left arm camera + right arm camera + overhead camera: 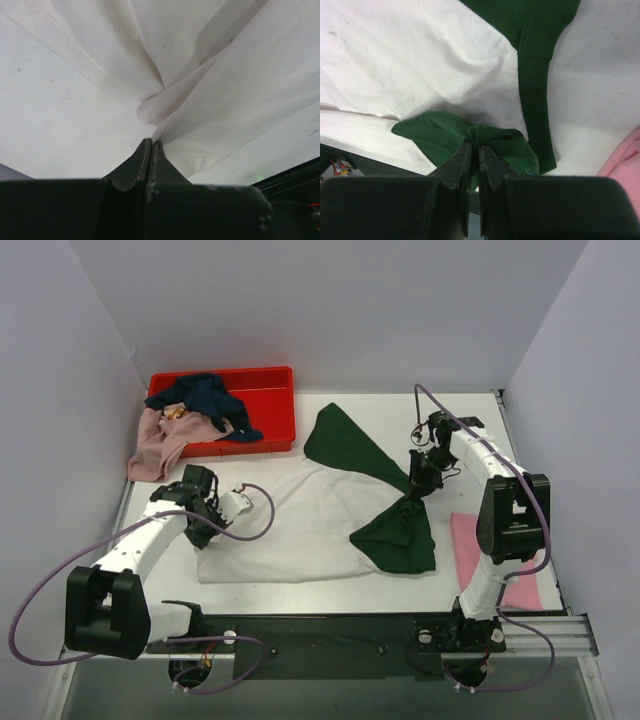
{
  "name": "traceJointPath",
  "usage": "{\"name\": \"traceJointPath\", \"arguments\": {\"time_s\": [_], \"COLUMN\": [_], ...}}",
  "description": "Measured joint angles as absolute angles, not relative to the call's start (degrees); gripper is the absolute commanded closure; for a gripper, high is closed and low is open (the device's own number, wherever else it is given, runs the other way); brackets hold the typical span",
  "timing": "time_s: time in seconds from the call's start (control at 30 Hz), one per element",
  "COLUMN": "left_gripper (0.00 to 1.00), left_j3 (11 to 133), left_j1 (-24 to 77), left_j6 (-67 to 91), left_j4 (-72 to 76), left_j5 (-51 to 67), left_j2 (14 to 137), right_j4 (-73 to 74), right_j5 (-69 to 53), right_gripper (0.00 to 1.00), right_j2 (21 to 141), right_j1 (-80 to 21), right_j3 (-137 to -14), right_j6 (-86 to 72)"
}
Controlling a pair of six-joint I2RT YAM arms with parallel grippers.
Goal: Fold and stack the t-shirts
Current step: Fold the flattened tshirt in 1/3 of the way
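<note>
Folding was in hand: left gripper (151, 142) clamped on the white tee (300, 525), right gripper (474, 147) on its green sleeve (440, 135), probably needing a matched carry across.

Green-sleeved white tee (290, 525), pink tee (468, 545), red crate (272, 405).

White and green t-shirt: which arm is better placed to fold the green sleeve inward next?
Probably the right: the right gripper is shut on the green sleeve. The left gripper pinches the white cloth at the opposite edge.
</note>
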State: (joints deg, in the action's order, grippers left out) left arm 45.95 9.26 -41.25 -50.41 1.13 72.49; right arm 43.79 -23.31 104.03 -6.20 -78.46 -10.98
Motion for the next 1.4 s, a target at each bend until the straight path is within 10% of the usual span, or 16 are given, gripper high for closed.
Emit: {"name": "traceJointPath", "arguments": {"time_s": [0.2, 0.5, 0.97, 1.17, 1.3, 1.4], "left_gripper": [0.30, 0.37, 0.25, 0.37, 0.95, 1.00], "left_j3": [46.0, 57.1, 38.8, 32.8, 31.7, 31.6], "left_j1": [9.3, 9.0, 30.2, 31.5, 31.8, 31.8], "left_j6": [-41.0, -39.7, -46.3, -46.2, -46.0, -46.2], "left_j4": [-48.4, -48.9, -56.3, -48.7, -45.5, -43.5], "left_j5": [-1.3, -0.1, 5.5, 1.0, -2.2, -4.2], "left_j2": [72.7, 72.8, 63.7, 67.7, 67.7, 67.5], "right_j4": [44.5, 48.9, 45.6, 36.3, 33.2, 31.9], "right_j5": [-21.2, -9.2, -15.3, -17.7, -18.9, -19.5], "right_gripper": [0.46, 0.34, 0.46, 0.59, 0.92, 1.00], "right_j2": [107.9, 106.1, 69.9, 69.4, 69.3, 69.4], "right_j1": [-6.5, -6.6, -1.4, 1.2, 4.6, 7.2], "right_j3": [-83.4, -93.8, -42.5, -33.0, -28.9, -28.6], "right_j6": [-11.4, -16.0, -30.9, -36.3, -37.4, -37.2]}}
